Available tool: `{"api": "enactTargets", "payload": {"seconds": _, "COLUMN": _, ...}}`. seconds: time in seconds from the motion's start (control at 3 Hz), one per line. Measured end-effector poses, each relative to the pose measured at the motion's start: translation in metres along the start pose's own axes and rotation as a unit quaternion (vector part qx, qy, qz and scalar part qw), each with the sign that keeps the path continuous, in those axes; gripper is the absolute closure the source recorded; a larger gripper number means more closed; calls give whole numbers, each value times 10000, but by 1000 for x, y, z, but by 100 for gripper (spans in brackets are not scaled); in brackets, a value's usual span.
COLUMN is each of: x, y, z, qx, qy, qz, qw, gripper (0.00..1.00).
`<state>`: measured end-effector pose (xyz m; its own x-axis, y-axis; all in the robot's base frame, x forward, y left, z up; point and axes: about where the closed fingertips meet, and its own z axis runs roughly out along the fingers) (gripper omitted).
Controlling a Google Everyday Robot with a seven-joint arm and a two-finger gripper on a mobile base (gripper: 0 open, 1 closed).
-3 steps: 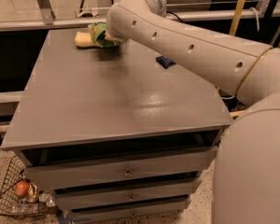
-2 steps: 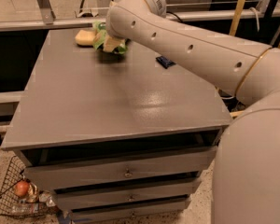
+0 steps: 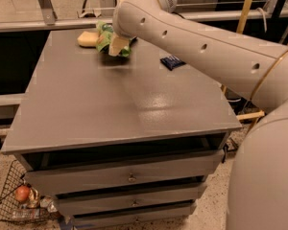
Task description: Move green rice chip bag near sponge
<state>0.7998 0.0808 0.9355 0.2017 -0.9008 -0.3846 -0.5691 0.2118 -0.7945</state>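
Observation:
The green rice chip bag (image 3: 104,36) is at the far left part of the grey table top (image 3: 125,104), right beside the pale yellow sponge (image 3: 88,39), touching or almost touching it. My gripper (image 3: 117,45) is at the end of the big pale arm that reaches in from the right. It sits over the bag's right side and is open. A dark shadow lies on the table just in front of the bag. Much of the bag's right half is hidden behind the gripper.
A small dark blue flat packet (image 3: 173,62) lies on the table right of the bag, under the arm. The table has drawers (image 3: 129,176) in front. A wire basket (image 3: 19,200) with an apple stands on the floor at lower left. A railing runs behind the table.
The gripper and bag have hardly moved and are still beside the sponge. The sponge and blue packet have not moved.

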Motion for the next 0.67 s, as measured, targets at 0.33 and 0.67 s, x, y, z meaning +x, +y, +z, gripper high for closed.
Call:
{"api": "enactTargets", "payload": {"seconds": 0.33, "x": 9, "y": -10, "z": -25, "qx": 31, "qy": 53, "qz": 78, "qw": 10000, "gripper": 0}}
{"api": "enactTargets", "payload": {"seconds": 0.67, "x": 30, "y": -16, "z": -54, "qx": 71, "qy": 186, "qz": 286, "qw": 9994, "gripper": 0}}
